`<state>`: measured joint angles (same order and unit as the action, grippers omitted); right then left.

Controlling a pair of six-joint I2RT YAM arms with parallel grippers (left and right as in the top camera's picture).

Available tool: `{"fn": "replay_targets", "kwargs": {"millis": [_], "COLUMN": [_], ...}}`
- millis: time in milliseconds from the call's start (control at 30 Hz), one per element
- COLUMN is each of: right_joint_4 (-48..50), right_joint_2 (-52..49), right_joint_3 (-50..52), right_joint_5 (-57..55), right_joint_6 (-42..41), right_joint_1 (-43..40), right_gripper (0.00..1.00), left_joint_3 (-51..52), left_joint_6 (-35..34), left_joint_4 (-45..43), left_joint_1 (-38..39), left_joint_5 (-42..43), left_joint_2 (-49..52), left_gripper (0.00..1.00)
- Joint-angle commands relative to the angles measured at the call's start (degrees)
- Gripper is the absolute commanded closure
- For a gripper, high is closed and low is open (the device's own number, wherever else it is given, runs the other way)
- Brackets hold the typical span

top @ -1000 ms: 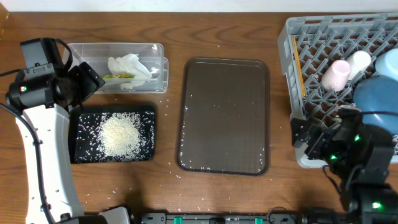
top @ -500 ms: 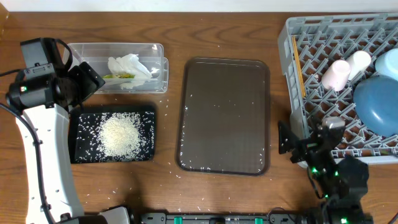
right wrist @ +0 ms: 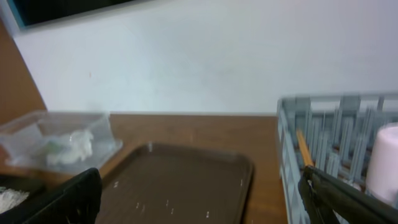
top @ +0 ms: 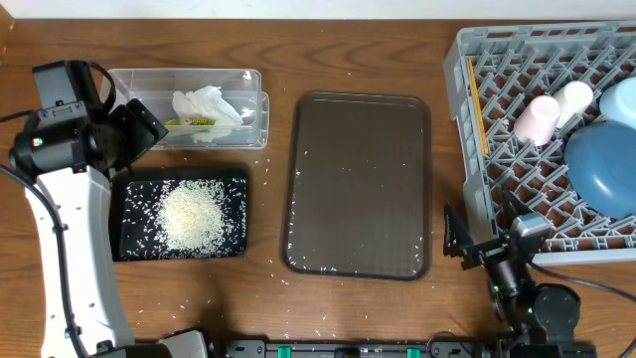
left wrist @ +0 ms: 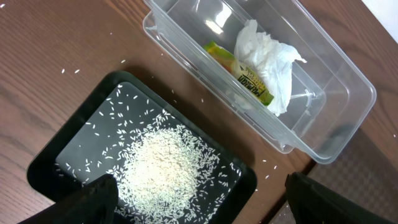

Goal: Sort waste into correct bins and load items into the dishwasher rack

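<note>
The clear tub (top: 139,82) holds the crumpled tissue (top: 204,104) and the yellow-green wrapper (top: 189,123); both show in the left wrist view, tissue (left wrist: 267,56) and wrapper (left wrist: 249,81). The black tray (top: 237,181) holds the rice heap (top: 189,214). The grey rack (top: 462,60) holds the pink cup (top: 537,117), white cup (top: 574,99), light-blue bowl (top: 621,99), dark-blue dish (top: 601,169) and chopsticks (top: 475,109). My left gripper (top: 139,129) is open and empty above the tub and black tray. My right gripper (top: 477,244) is open and empty by the rack's front left corner.
The brown serving tray (top: 360,184) lies mid-table with a few stray rice grains on it. Loose grains are scattered on the wood near the front edge. In the right wrist view the rack wall (right wrist: 323,124) is close on the right.
My right arm has drawn back from over the rack slightly to the left and now sits beside the rack corner. The left arm has not moved.
</note>
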<state>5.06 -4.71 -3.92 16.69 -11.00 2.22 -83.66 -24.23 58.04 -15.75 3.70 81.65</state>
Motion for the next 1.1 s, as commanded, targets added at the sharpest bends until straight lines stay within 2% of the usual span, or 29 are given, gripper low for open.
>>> {"fn": "replay_targets", "kwargs": {"millis": [0, 133, 267, 433, 1067], "right_joint_4": [3.23, 2.45, 1.01, -8.61, -8.26], "right_joint_2": [1.79, 3.39, 4.44, 4.44, 4.39], "right_joint_3": [3.76, 3.61, 3.61, 3.58, 3.58], "right_joint_5": [-0.87, -1.49, -1.51, -2.25, -3.8], "right_joint_6": [1.14, 3.82, 10.93, 22.77, 23.5], "right_joint_1": [-0.79, -0.92, -0.9, -0.92, -0.92], "right_gripper": [0.01, 0.01, 0.01, 0.01, 0.01], "left_joint_3": [-0.68, -0.68, -0.68, -0.68, -0.68], "left_joint_6": [-0.5, -0.5, -0.5, -0.5, -0.5], "left_joint_4": [0.0, 0.0, 0.0, 0.0, 0.0], "left_joint_1": [-0.2, -0.2, -0.2, -0.2, -0.2], "left_joint_5": [-0.26, -0.26, -0.26, -0.26, -0.26], "left_joint_2": [-0.15, -0.15, -0.15, -0.15, -0.15], "left_gripper": [0.11, 0.11, 0.11, 0.11, 0.11]}}
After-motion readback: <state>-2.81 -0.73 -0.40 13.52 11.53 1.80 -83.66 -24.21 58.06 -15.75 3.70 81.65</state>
